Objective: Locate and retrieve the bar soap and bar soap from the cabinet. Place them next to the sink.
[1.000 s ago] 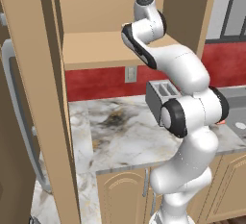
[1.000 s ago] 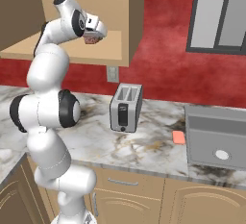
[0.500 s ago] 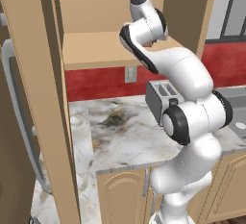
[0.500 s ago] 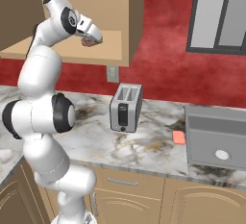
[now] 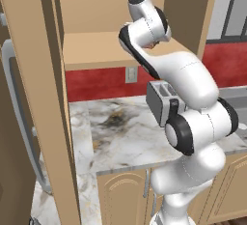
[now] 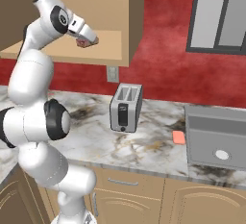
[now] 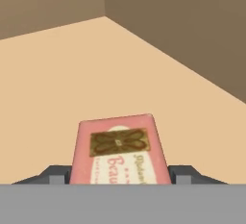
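My gripper (image 6: pixel 89 41) is inside the tan wall cabinet (image 6: pixel 113 45), just above its shelf (image 5: pixel 94 50). It is shut on a bar soap (image 6: pixel 84 43). In the hand view this pink bar soap (image 7: pixel 117 143), with a brown label on top, sits between the two dark fingertips (image 7: pixel 54 175), over the bare shelf board (image 7: pixel 72 69). A second, salmon-pink bar soap (image 6: pixel 178 137) lies on the marble counter just left of the grey sink (image 6: pixel 193 122).
A silver two-slot toaster (image 6: pixel 126 107) (image 5: pixel 161 104) stands on the counter (image 5: pixel 116 132) below the cabinet. A wall socket (image 6: pixel 112 73) is on the red wall. The cabinet's tall side panel (image 5: pixel 46 98) stands at the left.
The wrist has turned and the hand has shifted a little lower and to the left over the shelf, still holding the soap. Toaster, counter soap and sink stay put.
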Motion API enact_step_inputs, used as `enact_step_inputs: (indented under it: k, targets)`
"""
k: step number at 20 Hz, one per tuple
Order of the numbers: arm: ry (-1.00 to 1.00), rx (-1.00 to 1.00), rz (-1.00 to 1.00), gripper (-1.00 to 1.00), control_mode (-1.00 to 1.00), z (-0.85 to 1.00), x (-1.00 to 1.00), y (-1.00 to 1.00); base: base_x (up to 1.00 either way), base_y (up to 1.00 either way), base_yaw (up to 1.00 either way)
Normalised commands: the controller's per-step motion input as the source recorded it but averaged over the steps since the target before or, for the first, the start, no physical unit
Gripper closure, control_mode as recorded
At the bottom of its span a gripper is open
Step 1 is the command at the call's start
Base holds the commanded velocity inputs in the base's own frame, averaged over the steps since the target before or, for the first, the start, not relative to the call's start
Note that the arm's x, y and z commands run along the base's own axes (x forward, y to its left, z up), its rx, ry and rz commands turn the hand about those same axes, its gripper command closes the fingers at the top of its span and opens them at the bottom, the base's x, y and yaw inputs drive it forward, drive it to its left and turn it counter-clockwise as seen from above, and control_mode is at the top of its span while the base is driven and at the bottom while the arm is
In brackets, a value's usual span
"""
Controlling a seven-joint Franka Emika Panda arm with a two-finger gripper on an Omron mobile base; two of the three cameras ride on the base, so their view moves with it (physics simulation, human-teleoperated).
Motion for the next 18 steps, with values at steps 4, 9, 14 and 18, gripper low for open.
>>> enact_step_inputs:
  k: [4,9,14,18]
  targets:
    - [-0.06,0.00,-0.03,1.00,-1.00,0.00,-0.53,0.00,0.00,0.00,0.00]
    - [-0.08,0.00,0.00,1.00,-1.00,0.01,-0.57,0.02,0.00,0.00,0.00]
    - [-0.03,0.00,0.00,1.00,-1.00,0.08,-0.67,0.01,0.00,0.00,0.00]
    - [0.00,0.00,0.00,1.00,-1.00,0.00,-0.76,-0.08,0.00,0.00,0.00]
